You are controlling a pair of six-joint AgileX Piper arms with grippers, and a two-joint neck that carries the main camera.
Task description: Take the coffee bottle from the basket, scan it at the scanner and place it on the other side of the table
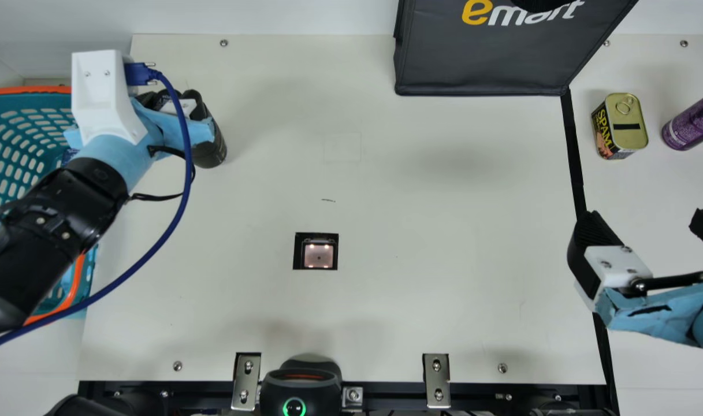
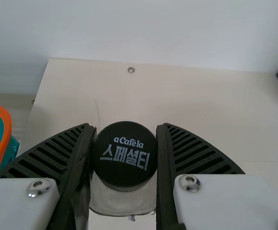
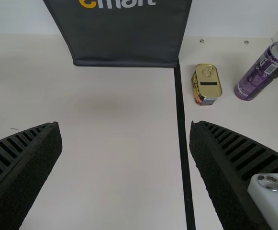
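Observation:
In the main view my left gripper (image 1: 181, 118) is over the table's back left, just right of the basket (image 1: 25, 90). A dark rounded shape hangs by its fingers, and I cannot tell there how much of it is bottle. The left wrist view shows my left gripper (image 2: 124, 163) shut on the coffee bottle (image 2: 124, 155), its black lettered cap between the pads and a pale shoulder below. A scanner window (image 1: 318, 255) is set in the middle of the table. My right gripper (image 1: 646, 231) stands open at the right; in its wrist view the gripper (image 3: 124, 148) holds nothing.
Beyond the black line at the right are a meat can (image 1: 627, 124) and a leaning purple can (image 1: 695, 121). A dark bag (image 1: 478, 63) is at the back. A black device (image 1: 302, 384) with a green ring sits at the front edge. A blue cable hangs from my left arm.

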